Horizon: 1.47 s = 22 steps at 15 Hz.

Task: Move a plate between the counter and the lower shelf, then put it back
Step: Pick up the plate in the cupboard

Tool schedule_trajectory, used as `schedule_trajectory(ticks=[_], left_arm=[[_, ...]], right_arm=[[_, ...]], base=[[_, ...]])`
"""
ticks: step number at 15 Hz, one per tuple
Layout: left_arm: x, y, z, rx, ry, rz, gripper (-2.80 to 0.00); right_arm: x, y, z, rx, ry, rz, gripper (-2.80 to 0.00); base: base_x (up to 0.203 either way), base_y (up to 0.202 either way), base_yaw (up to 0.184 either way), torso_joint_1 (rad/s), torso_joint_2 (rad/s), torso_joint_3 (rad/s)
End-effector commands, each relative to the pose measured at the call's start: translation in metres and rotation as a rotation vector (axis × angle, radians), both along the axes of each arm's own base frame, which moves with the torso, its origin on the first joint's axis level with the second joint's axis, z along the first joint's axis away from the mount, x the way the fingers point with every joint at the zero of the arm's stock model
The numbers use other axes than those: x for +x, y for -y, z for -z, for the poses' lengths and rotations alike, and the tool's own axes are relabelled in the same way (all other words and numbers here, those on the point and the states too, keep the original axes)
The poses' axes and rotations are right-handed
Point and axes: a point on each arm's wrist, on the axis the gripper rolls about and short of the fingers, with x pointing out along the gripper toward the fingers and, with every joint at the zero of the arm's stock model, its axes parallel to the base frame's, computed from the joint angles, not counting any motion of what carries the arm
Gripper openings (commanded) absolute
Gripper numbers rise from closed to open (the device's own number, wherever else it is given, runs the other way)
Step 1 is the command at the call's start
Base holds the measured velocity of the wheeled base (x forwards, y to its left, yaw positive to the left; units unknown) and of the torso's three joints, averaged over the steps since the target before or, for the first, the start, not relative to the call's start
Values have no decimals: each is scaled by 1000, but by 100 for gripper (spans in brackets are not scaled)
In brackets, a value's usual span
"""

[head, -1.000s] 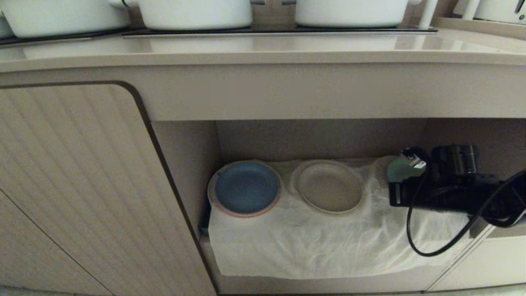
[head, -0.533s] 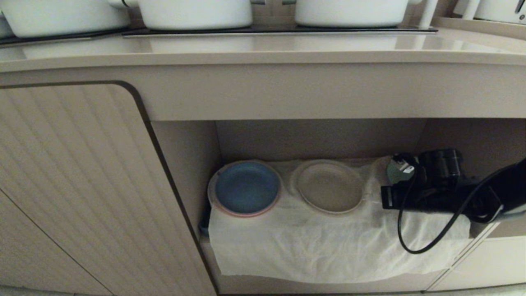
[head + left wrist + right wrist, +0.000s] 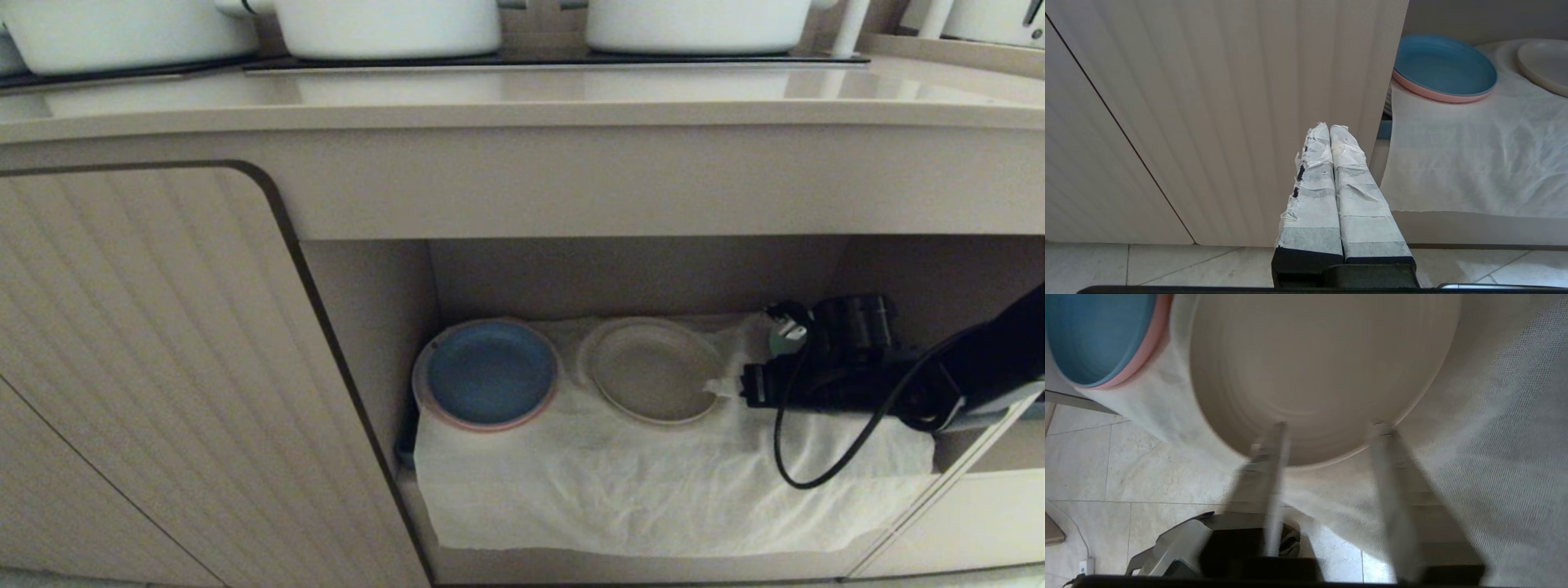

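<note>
beside the plate point(image 3: 653, 370) sits a blue plate point(image 3: 490, 372) — right gripper point(image 3: 1331, 428) opening at the plate's rim.

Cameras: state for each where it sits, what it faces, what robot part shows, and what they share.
Head: high, facing the counter and lower shelf; right gripper beside the plate.
Left wrist: low, facing the cabinet door; shut left gripper.
Right wrist: over the plate; open fingers.
Shared: plate, blue plate.
</note>
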Motion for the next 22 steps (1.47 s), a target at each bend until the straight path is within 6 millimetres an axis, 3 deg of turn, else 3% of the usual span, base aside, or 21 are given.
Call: schedule_trajectory(ticks=[1, 22], left_arm=[[0, 0, 0, 0, 0, 0, -280], [0, 0, 0, 0, 0, 0, -280]], right_arm=[[4, 0, 4, 1, -3, -2, 0], [17, -4, 16, -12, 14, -2, 0]], base=[[0, 0, 0, 0, 0, 0], [0, 0, 0, 0, 0, 0]])
